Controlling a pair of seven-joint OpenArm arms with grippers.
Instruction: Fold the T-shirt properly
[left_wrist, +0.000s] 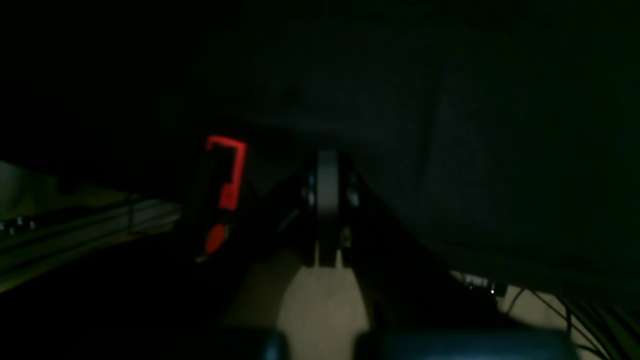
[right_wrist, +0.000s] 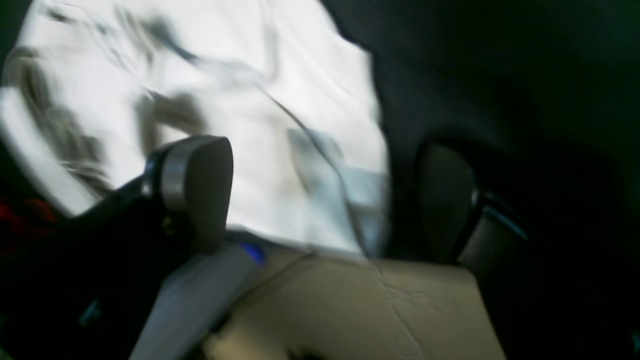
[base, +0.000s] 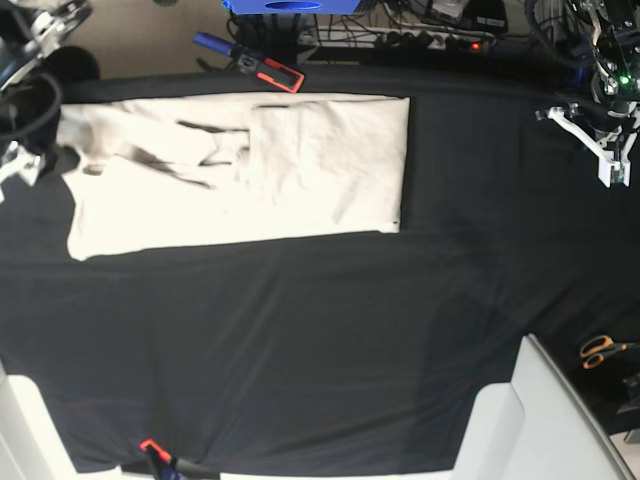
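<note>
The cream T-shirt (base: 240, 170) lies flat on the black tablecloth (base: 300, 340) at the far left, with sleeves folded inward and a straight right edge. My right gripper (right_wrist: 320, 200) is open at the shirt's left end, the pale cloth (right_wrist: 260, 100) showing blurred between and beyond its fingers (right_wrist: 197, 185); nothing is clamped. In the base view that arm (base: 22, 160) sits at the table's left edge. My left gripper (left_wrist: 327, 200) is shut on nothing, just above the black-covered table top, far right in the base view (base: 603, 150).
A red-framed clamp (base: 272, 72) and a blue box (base: 290, 6) stand behind the table. Orange scissors (base: 603, 350) lie at the right. A white panel (base: 540, 420) covers the near right corner. Another red clamp (base: 152, 450) grips the front edge.
</note>
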